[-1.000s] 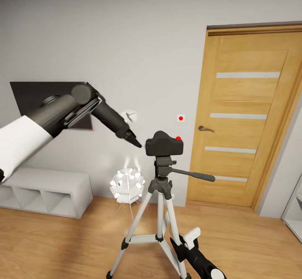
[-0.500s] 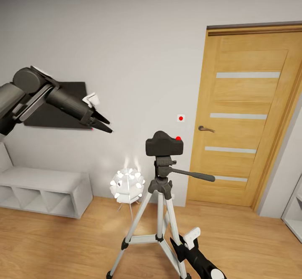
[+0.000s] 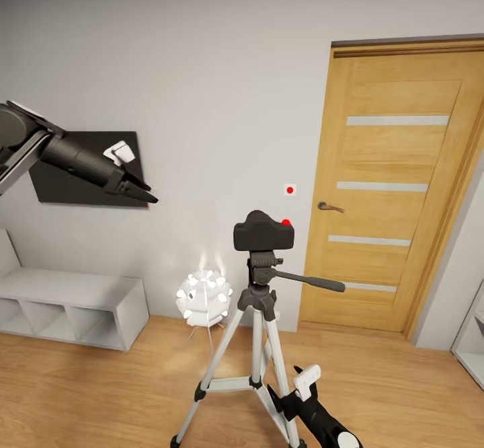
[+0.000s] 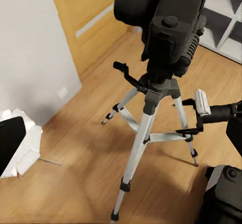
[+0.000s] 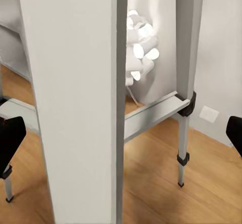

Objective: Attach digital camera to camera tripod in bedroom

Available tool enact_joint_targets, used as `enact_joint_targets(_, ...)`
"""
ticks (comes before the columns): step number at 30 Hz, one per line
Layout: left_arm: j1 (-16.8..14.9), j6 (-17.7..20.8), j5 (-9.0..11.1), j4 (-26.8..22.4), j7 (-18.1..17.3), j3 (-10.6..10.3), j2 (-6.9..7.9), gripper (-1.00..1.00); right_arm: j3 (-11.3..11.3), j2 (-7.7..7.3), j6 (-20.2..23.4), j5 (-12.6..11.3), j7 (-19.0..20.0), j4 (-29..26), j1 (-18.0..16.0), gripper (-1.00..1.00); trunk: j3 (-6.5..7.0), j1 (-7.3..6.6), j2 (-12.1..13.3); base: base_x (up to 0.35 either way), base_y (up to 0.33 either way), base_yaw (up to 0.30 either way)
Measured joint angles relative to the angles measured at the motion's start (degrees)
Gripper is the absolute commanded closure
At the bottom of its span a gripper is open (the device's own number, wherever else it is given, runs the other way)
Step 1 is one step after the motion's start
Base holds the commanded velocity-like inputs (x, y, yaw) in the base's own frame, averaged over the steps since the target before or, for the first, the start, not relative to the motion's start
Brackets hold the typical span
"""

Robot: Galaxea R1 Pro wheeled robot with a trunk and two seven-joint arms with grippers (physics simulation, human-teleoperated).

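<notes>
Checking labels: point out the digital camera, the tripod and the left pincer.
digital camera (image 3: 263, 233), head view, front of its black body.
camera tripod (image 3: 257, 340), head view, middle silver leg below the head.
left pincer (image 3: 144, 194), head view, between its dark fingertips.

- No words, brand names or numbers can be read anywhere
- The camera (image 3: 263, 230) has a black body with no lettering to make out in the head view; its one mark is a plain red round button
- The wall switch (image 3: 290, 190) beside the door (image 3: 396, 192) carries a red dot and no text
- The dark panel (image 3: 84, 175) on the wall is blank
- The tripod (image 4: 151, 113) head may bear small marks, but in the left wrist view it is too dark to tell
</notes>
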Motion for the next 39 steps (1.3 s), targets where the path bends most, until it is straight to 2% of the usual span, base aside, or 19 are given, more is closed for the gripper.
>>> enact_joint_targets(3,0.36,0.11,0.01,1.13,5.55,-0.03,-0.39,-1.00,0.09,0.00,-0.98,0.02,-0.01,0.00,0.00,-1.00,0.00,0.00,0.00,0.000,0.000,0.000)
enact_joint_targets(5,0.50,0.16,0.10,2.62,8.06,-0.04,-0.92,-1.00,0.12,0.00,-1.82,0.04,0.01,0.00,0.00,-1.00,0.00,0.00,0.01,0.000,0.000,0.000)
enact_joint_targets(8,0.58,0.21,0.18,5.16,9.81,-0.04,-1.83,-1.00,0.13,0.00,-3.08,0.06,0.04,0.00,0.00,-1.00,0.00,0.00,0.00,0.000,0.000,0.000)
enact_joint_targets(9,0.61,0.20,0.17,7.00,10.39,-0.06,-2.54,-1.00,0.10,0.00,-3.89,0.08,0.05,0.02,0.00,-1.00,0.00,0.00,0.01,0.000,0.000,0.000)
enact_joint_targets(16,0.65,0.24,0.23,9.58,11.02,-0.16,-3.61,-1.00,0.04,0.00,-5.90,0.13,0.05,0.55,0.06,-1.00,0.00,0.01,0.01,-0.042,0.000,0.000)
enact_joint_targets(30,0.71,0.24,0.24,10.29,11.11,-0.24,-3.77,-1.00,0.02,-0.05,-7.66,0.16,0.02,1.52,0.09,-1.00,0.00,0.03,0.01,-0.294,0.000,0.000)
enact_joint_targets(39,0.87,0.24,0.23,14.69,11.13,-0.27,-3.77,-1.00,-0.07,-0.06,-8.86,0.12,-0.05,1.65,0.15,-1.00,0.00,0.02,0.01,-0.230,0.000,0.000)
